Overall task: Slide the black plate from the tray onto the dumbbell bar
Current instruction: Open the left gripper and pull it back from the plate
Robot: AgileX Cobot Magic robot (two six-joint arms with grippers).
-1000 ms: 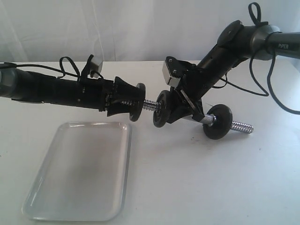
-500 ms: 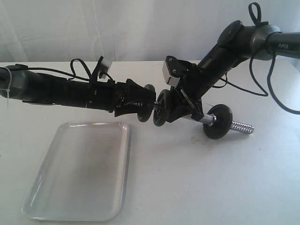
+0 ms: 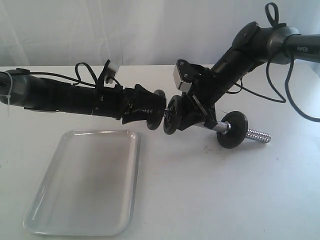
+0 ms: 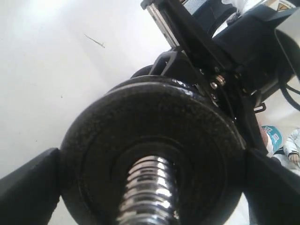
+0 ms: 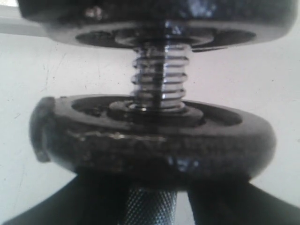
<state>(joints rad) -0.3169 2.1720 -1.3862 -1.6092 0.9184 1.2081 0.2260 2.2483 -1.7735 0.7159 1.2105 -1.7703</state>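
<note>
**Plate now well onto the bar**

The flat round matte-black plate has slid along the slim chrome threaded dumbbell bar, close to the neighbouring black disc: nearly seated. My left end effector is open around its rim; my right end effector clamps the bar.

The white counter carries a thin dark scratch. Behind its far edge hangs a pale curtain. One black disc, on the bar's far end, stands on its rim toward the counter's right edge. A second disc on the bar sits raised above the counter's middle.
</note>
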